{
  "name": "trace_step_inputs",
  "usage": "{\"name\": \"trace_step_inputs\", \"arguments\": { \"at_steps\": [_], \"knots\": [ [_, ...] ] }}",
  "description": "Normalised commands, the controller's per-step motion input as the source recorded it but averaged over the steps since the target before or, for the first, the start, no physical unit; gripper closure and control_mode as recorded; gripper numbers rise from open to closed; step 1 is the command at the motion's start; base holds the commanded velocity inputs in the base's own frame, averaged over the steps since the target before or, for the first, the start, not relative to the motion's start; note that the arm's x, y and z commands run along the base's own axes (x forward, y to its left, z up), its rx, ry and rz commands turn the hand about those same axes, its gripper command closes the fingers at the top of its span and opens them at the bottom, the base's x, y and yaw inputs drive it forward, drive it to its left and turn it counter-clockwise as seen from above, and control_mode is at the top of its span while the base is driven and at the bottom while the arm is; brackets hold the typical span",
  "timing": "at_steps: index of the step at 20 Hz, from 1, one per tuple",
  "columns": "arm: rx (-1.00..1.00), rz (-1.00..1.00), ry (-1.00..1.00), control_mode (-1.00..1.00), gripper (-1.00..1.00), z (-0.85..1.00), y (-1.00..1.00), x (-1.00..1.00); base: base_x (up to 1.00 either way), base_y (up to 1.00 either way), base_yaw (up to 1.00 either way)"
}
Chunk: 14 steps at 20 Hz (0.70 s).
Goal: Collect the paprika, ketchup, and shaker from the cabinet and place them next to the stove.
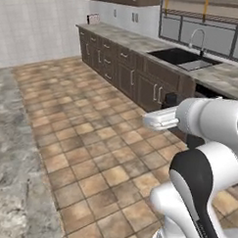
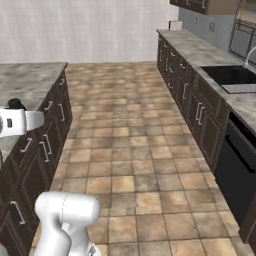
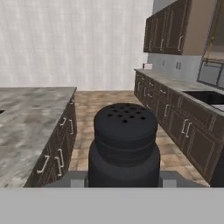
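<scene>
Shaker (image 3: 125, 146), black, perforated top: seen upright and close in the hand view, at 6 o'clock, pinched between the jaws. Bench (image 3: 27, 118), grey stone over dark drawers: seen at 9 o'clock. Second bench (image 3: 173, 82) with a black sink (image 2: 230, 75): ranged along the wall at 3 o'clock. Wall cabinets (image 3: 168, 28), dark brown, doors closed: at 1 o'clock. Floor (image 2: 130, 145), brown tile: between the benches.
</scene>
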Motion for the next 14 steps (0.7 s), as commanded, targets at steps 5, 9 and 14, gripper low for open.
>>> {"name": "trace_step_inputs", "arguments": {
  "at_steps": [5,9,14],
  "knots": [
    [0.00,0.00,0.00,1.00,1.00,0.00,0.00,0.00,-0.98,0.62,0.03],
    [0.00,0.00,0.00,1.00,1.00,0.00,0.00,0.00,-1.00,0.08,0.00],
    [0.00,0.00,0.00,1.00,1.00,0.00,0.00,0.00,-0.96,0.29,0.01]
  ]
}}
